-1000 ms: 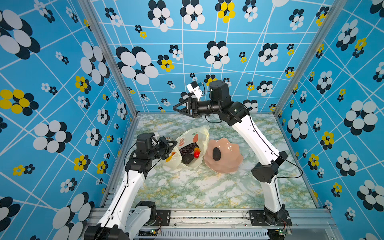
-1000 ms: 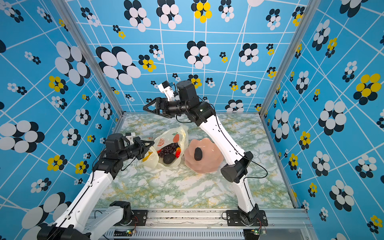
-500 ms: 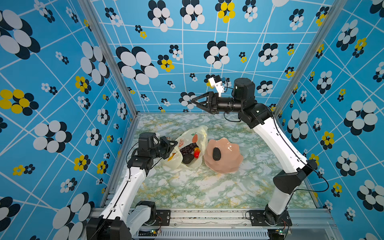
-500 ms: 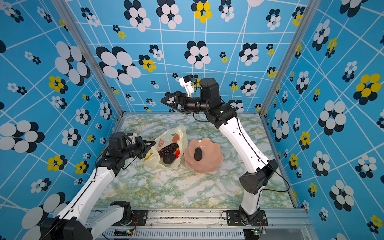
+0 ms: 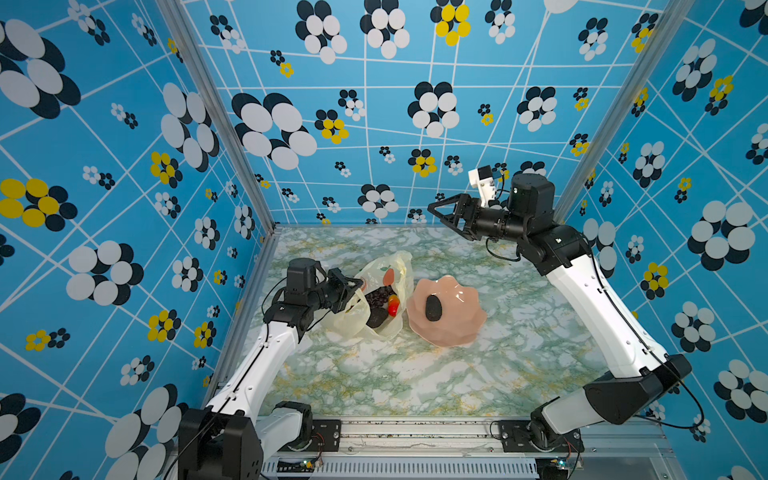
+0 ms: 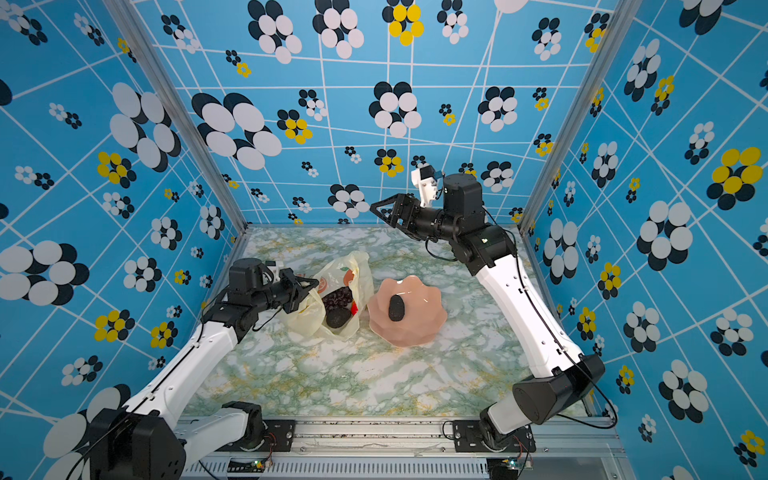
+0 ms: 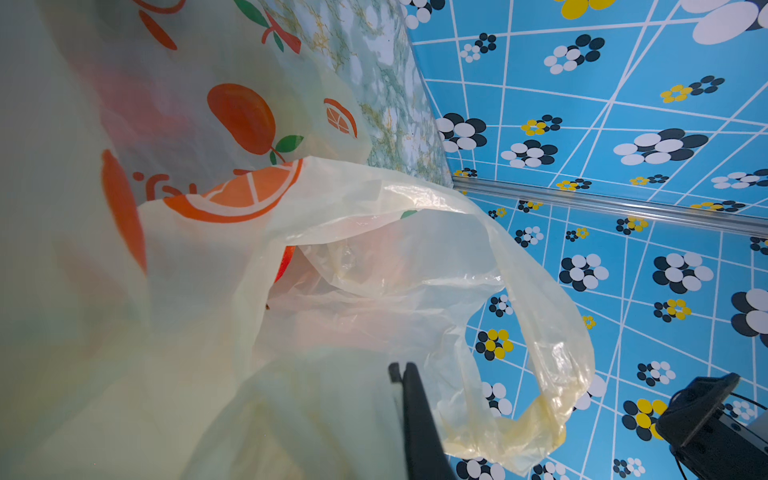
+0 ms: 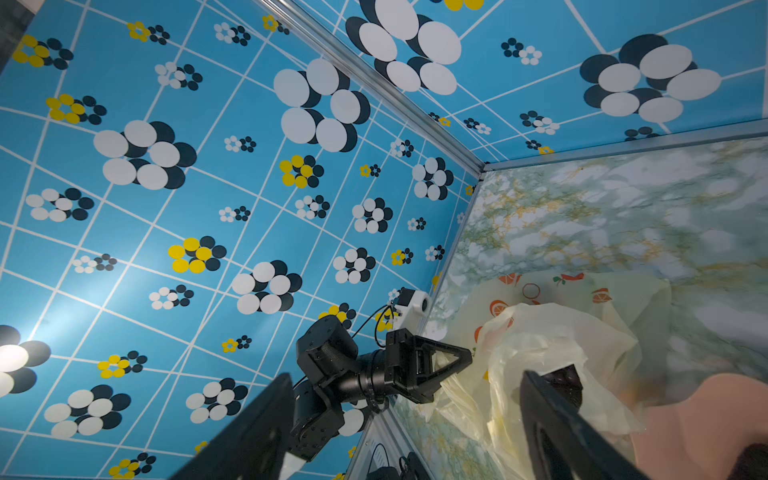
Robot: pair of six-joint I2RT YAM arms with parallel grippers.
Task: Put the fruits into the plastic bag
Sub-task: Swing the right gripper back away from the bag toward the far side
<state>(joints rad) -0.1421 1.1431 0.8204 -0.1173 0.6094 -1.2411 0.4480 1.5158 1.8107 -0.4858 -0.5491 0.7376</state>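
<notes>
Pale yellow plastic bag (image 5: 353,326) is seen in both top views, lying on the worktop (image 5: 374,382) just beside the pink bowl (image 5: 457,336). Its edge is pinched by the closed left claw (image 5: 351,286), and grapes (image 5: 378,297) are seen inside. The right claw (image 5: 440,212) has been moved to the right along the back, open and empty. One dark oval (image 5: 433,308) is left in the bowl, so it is likely to be fetched next.

In the left wrist view, orange slices (image 7: 237,199) and orange letters (image 7: 162,189) are printed on the bag, but the letters cannot be read.

In the right wrist view, the right claw's fingers (image 8: 266,415) are held wide apart.
</notes>
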